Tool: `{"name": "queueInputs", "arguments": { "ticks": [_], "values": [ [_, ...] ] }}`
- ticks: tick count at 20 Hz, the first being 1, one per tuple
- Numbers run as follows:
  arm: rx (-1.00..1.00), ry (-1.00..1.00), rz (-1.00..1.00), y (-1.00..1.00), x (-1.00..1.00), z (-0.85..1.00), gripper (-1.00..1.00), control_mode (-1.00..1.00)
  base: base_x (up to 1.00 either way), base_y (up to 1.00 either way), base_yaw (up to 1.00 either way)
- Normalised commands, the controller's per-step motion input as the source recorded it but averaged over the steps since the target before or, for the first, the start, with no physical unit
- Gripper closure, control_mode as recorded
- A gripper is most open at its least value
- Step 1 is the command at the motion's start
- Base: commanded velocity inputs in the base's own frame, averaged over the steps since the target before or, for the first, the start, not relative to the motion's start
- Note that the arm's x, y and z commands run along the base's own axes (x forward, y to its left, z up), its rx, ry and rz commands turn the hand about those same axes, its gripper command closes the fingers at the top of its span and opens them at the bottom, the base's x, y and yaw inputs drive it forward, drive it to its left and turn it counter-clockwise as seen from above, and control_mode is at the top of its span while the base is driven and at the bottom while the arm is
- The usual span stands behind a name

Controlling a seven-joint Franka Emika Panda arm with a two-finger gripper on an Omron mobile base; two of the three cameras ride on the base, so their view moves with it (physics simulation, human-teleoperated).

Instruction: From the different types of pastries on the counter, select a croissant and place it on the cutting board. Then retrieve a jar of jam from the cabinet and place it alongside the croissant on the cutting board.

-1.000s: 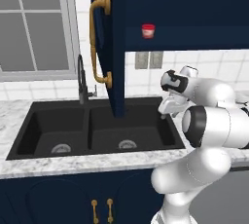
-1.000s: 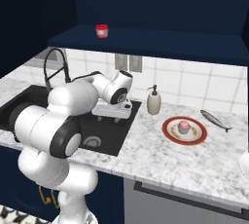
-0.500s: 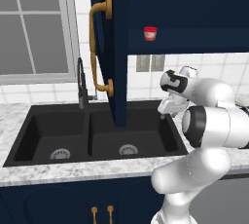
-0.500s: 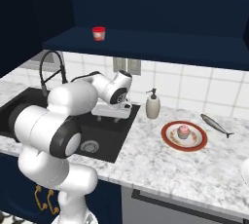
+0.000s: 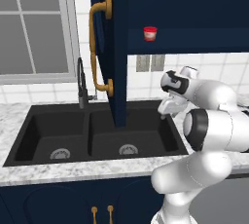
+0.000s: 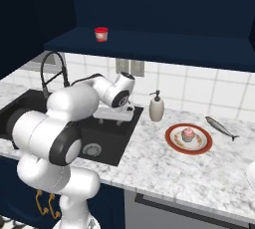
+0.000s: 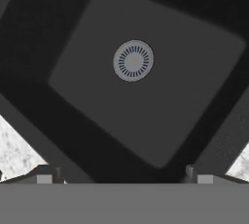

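Note:
The jar of jam [image 5: 150,33] [image 6: 101,34], red with a pale body, stands on the open shelf of the navy cabinet [image 5: 194,9]. The cabinet's door [image 5: 116,67] is swung open, showing its brass handle [image 5: 99,47]. My gripper [image 5: 166,112] [image 6: 113,119] [image 7: 120,173] hangs well below the jar, over the right basin of the black sink [image 5: 131,135]. It points down at the drain [image 7: 133,60], open with nothing between its fingers. A pink-frosted cupcake [image 6: 188,133] sits on the marbled counter [image 6: 164,173]. The croissant and the cutting board are out of view.
The cupcake rests on a red-rimmed plate [image 6: 172,142]. A grey fish [image 6: 222,127] lies behind it, and a soap dispenser [image 6: 156,107] stands by the sink. The black faucet [image 5: 81,84] rises at the sink's back. The open door hangs over the sink's middle.
The whole picture has shifted slightly in both base views, so the camera has moved a little. The arm keeps the same pose over the sink, and the jar stays on its shelf.

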Motion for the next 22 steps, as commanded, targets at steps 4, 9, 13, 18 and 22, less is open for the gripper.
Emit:
{"name": "queueInputs", "arguments": {
  "ticks": [4, 9, 13, 18, 22],
  "values": [
    [0.0, -0.06, 0.02, 0.01, -0.06, 0.46, -1.0, -1.0, 0.0, 0.0, 0.0],
    [-0.05, -0.11, 0.11, 0.32, 0.0, 1.0, -1.0, -1.0, 0.0, 0.0, 0.0],
    [-0.08, -0.08, 0.14, 0.24, 0.0, 0.98, -1.0, -1.0, 0.0, 0.0, 0.0],
    [-0.02, -0.03, 0.07, 0.17, 0.02, 0.85, -1.0, -1.0, 0.0, 0.0, 0.0],
    [0.0, 0.0, 0.0, 0.23, 0.08, 0.88, -1.0, -1.0, 0.0, 0.0, 0.0]
  ]
}}
